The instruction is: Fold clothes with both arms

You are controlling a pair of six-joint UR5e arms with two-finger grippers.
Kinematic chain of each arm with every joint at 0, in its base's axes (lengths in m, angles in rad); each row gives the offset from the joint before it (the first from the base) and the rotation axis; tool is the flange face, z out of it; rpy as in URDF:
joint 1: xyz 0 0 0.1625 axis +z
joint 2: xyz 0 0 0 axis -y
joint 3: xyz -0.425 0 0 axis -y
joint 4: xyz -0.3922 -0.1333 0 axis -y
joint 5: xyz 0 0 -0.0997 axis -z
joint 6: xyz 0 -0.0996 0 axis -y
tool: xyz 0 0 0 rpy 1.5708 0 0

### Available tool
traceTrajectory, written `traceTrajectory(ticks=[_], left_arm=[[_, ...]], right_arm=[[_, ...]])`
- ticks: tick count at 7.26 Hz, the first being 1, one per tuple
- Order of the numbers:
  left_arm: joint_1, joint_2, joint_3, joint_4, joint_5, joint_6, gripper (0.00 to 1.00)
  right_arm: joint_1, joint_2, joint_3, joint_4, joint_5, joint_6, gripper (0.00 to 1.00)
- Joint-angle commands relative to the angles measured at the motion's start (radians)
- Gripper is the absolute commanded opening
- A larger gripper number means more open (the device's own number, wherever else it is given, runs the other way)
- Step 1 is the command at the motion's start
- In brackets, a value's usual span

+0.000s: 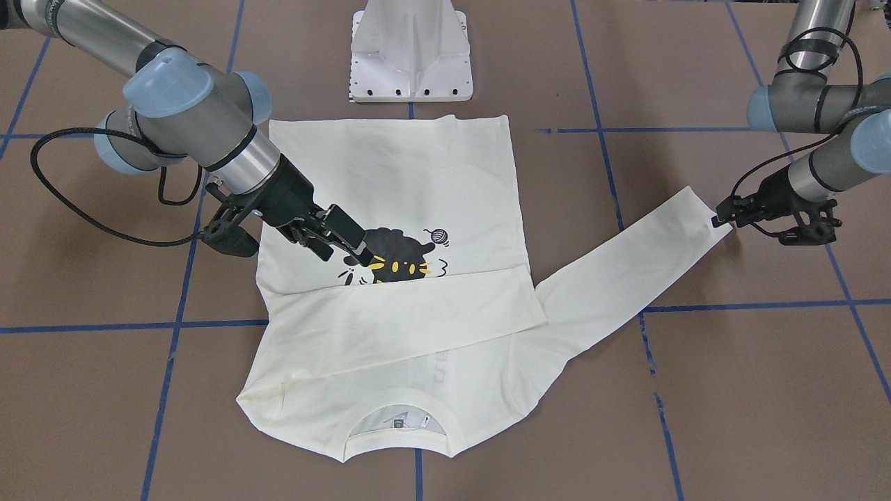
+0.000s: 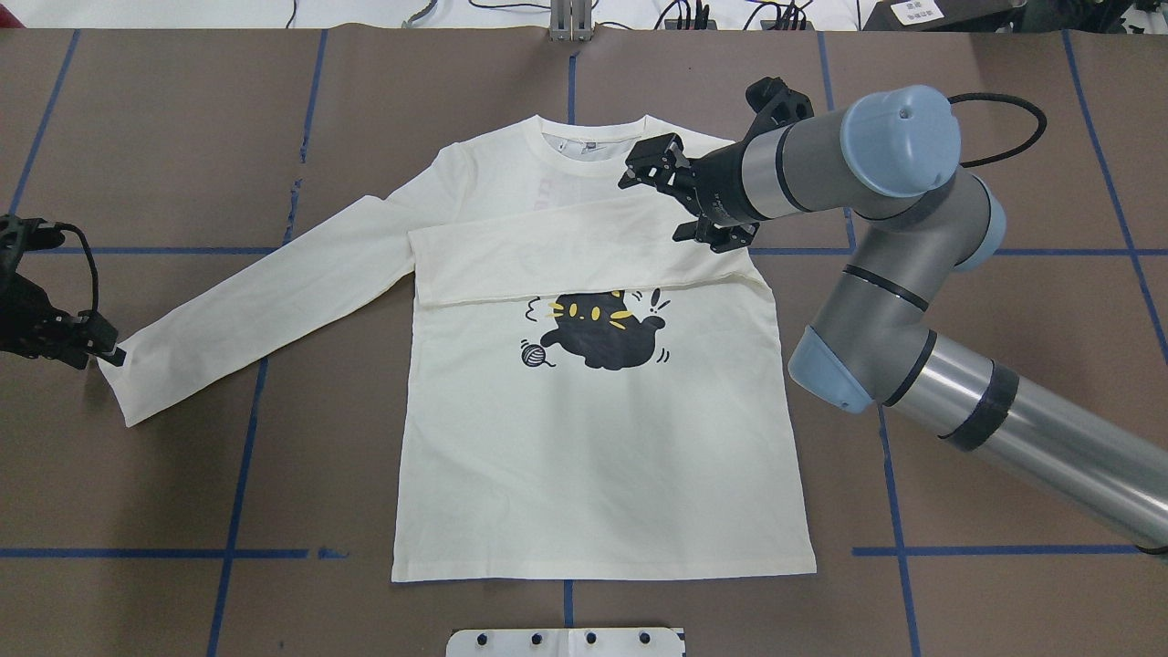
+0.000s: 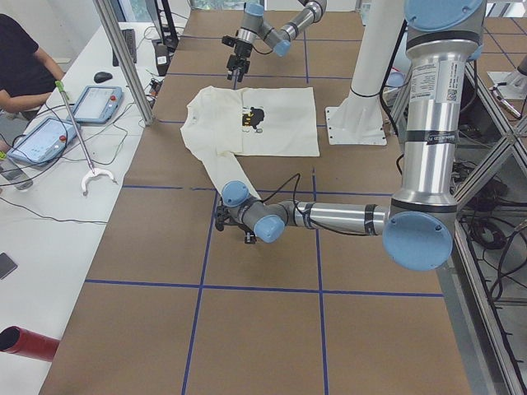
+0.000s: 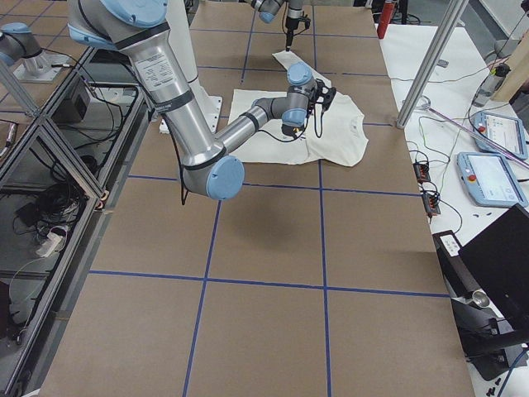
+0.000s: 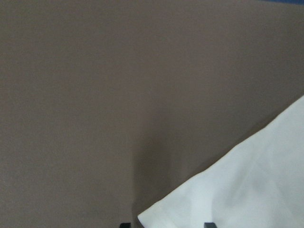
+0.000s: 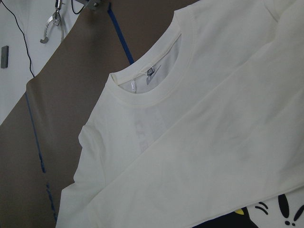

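T-shirt (image 2: 602, 456) is lying flat on the desk (image 2: 182, 511), cat print (image 2: 602, 333) facing up and collar (image 2: 584, 137) pointing away from the robot. One sleeve (image 2: 566, 251) is lying folded across the chest just above the print; the other sleeve (image 2: 274, 301) is stretching straight out toward the robot's left. Left claw (image 2: 102, 351) is sitting at the corner of that sleeve's cuff (image 2: 128, 383). In its wrist view the fingertips are standing apart with the cuff corner between them, so it is judged spread and not yet pinching. Right claw (image 2: 662, 203) is hanging spread over the folded sleeve near the collar and is holding nothing. Risks noted: the left claw is addressing only the extreme corner, so a shallow bite is likely to be slipping free once the sleeve is being lifted. With nothing pinning the body, a pull along the sleeve could be dragging the shoulder and skewing the garment. The right arm is occupying the space over the chest, so a sleeve carried inward could be snagging on it or disturbing the fold already laid.
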Motion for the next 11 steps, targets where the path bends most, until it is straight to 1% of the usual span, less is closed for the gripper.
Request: traceTrajectory(ticks=[1,2,3,4,5,6,7,8,9,10,11], left_arm=[[0.002,-0.003,0.01,0.001,0.0,-0.001,0.37],[0.002,-0.003,0.01,0.001,0.0,-0.001,0.13],[0.002,-0.005,0.01,0.002,-0.002,-0.003,0.0],[0.002,-0.009,0.004,0.001,-0.006,-0.015,0.0],[0.002,-0.017,-0.063,0.002,-0.052,-0.085,0.0],[0.002,-0.035,-0.141,0.002,-0.168,-0.183,0.0],[0.002,-0.139,-0.163,0.001,-0.195,-0.316,0.0],[0.032,-0.29,-0.148,0.002,-0.193,-0.495,0.0],[0.116,-0.439,-0.104,0.004,-0.183,-0.648,0.0],[0.142,-0.633,0.016,0.002,-0.125,-0.705,0.0],[0.181,-0.784,0.093,-0.017,0.023,-0.739,0.0]], right_arm=[[0.002,-0.046,0.039,0.0,0.009,-0.005,1.0],[0.002,-0.048,0.039,0.0,0.009,-0.005,1.0],[0.003,-0.051,0.04,0.0,0.009,-0.005,1.0],[0.006,-0.057,0.051,0.0,0.009,-0.005,1.0],[0.025,-0.069,0.077,0.0,0.023,-0.005,1.0],[0.07,-0.12,0.109,0.002,0.074,-0.008,1.0],[0.153,-0.151,0.111,0.002,0.172,-0.052,1.0],[0.23,-0.215,0.111,0.006,0.246,-0.126,1.0],[0.282,-0.285,0.108,0.015,0.291,-0.237,1.0],[0.322,-0.338,0.105,0.017,0.311,-0.341,1.0],[0.333,-0.353,0.102,0.017,0.314,-0.362,1.0]])
